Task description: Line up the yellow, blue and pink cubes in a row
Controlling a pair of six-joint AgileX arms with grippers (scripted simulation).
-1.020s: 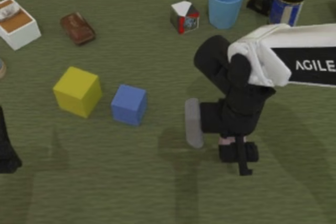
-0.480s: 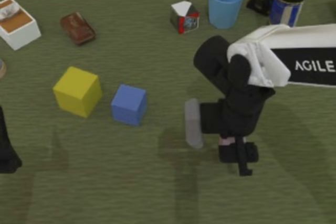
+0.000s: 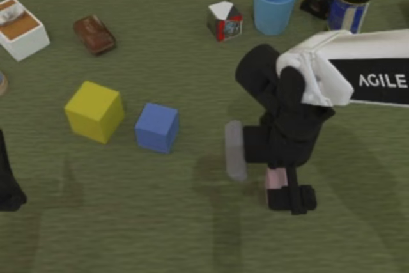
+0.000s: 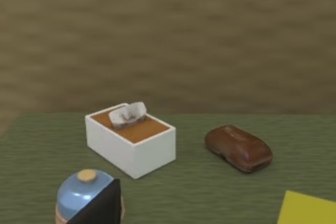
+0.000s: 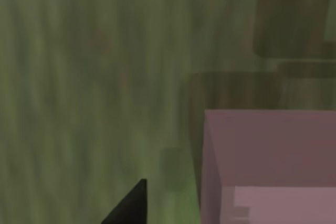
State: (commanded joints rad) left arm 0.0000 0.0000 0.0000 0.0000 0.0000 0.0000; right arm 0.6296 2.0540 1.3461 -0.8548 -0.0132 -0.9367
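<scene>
Left arm: parked at the top view's left edge; its tool does not show clearly, so whether it is open or closed cannot be told.
Tissue box (image 3: 22,28): far left, well apart from the cubes.
Brown object (image 3: 94,34): just right of the tissue box, behind the yellow cube.
Yellow cube (image 3: 94,110): resting on the tabletop (image 3: 128,222), left of centre.
Blue cube (image 3: 157,126): just beside the yellow cube on its right, a narrow gap between them, set slightly nearer the camera side.
Printed box (image 3: 224,20) and light-blue cup (image 3: 275,4): at the far edge, clear of the row.
Pink cube (image 3: 275,178): right of centre, well apart from the blue cube, mostly hidden under the right arm; the right wrist view shows it close against the camera.
Right tool (image 3: 291,198): over the pink cube; the cube is not clamped between its fingers, judged from both views.
Risk, grip: if the hold is off-centre, the small cube could twist or slip during transfer.
Risk, placement: lowering too near the blue cube could nudge it and break the line.
Risk, alignment: yellow and blue sit on a slight diagonal; pink set off that line would spoil the row.
</scene>
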